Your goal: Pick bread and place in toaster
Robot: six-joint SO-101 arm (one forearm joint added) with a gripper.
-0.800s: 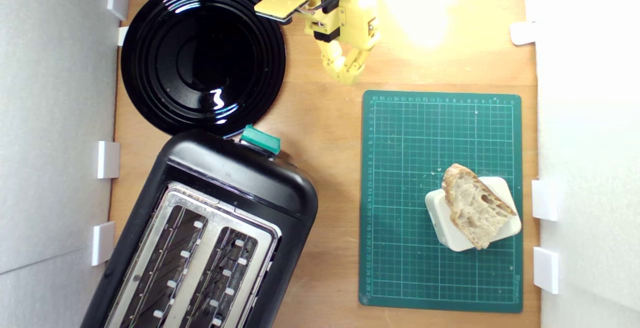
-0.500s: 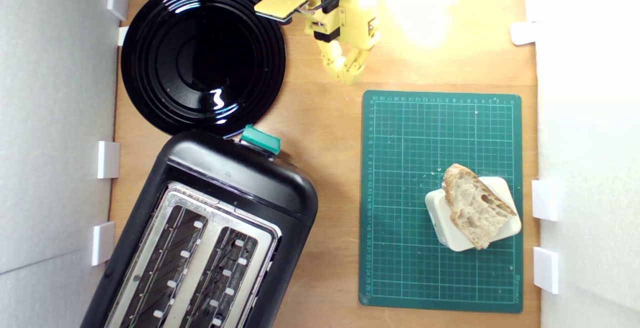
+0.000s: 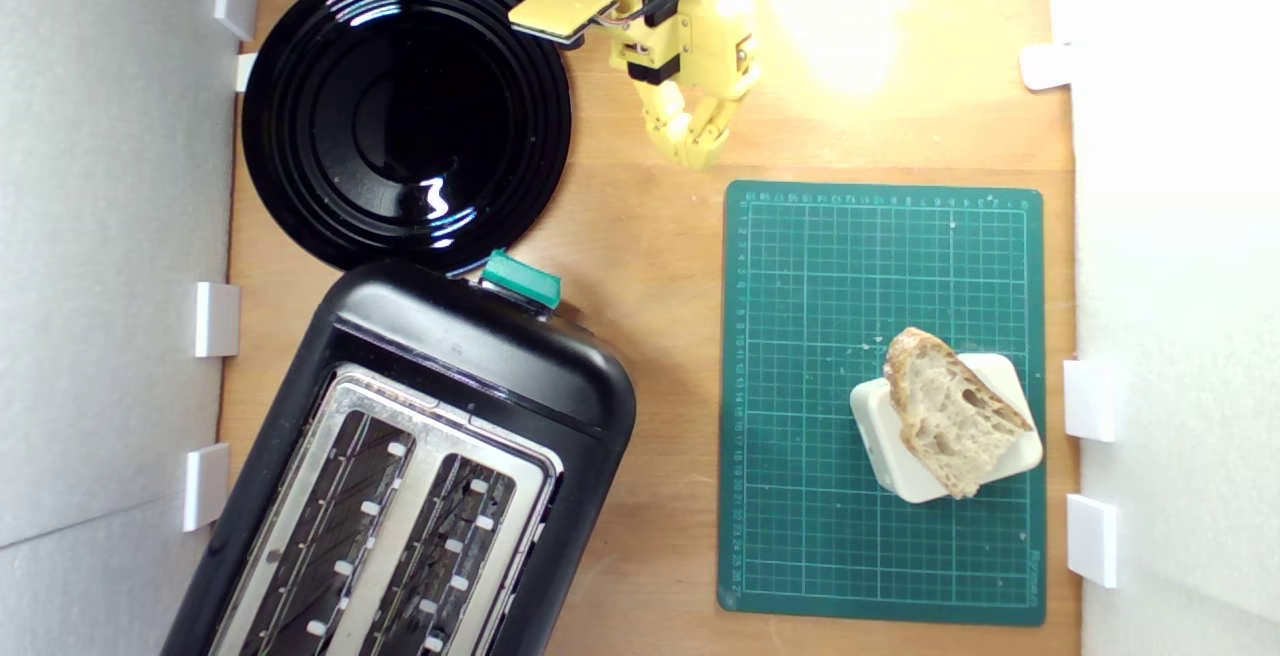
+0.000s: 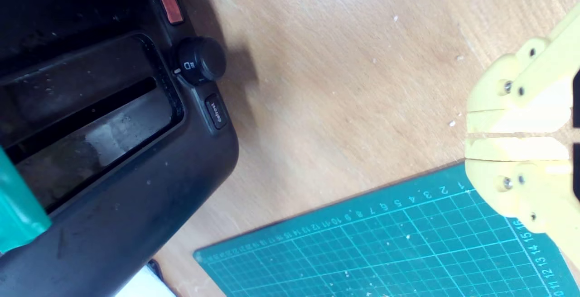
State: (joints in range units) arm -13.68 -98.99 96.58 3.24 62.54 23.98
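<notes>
The bread [image 3: 950, 411], a rustic slice with holey crumb and brown crust, lies on a white block [image 3: 1008, 381] on the green cutting mat [image 3: 820, 336] at the exterior view's right. The black toaster [image 3: 470, 356] with silver top, two slots and a green lever knob [image 3: 521, 279] stands at lower left; its front panel [image 4: 136, 161] fills one side of the wrist view. My yellow gripper [image 3: 693, 151] hangs near the top centre, far from the bread, shut with nothing in it; its fingertips [image 4: 471, 135] press together in the wrist view.
A round glossy black plate [image 3: 300, 136] sits at the exterior view's upper left, touching the toaster's end. White clips [image 3: 216, 318] line both side walls. Bare wooden table [image 3: 660, 256] runs between the toaster and the mat.
</notes>
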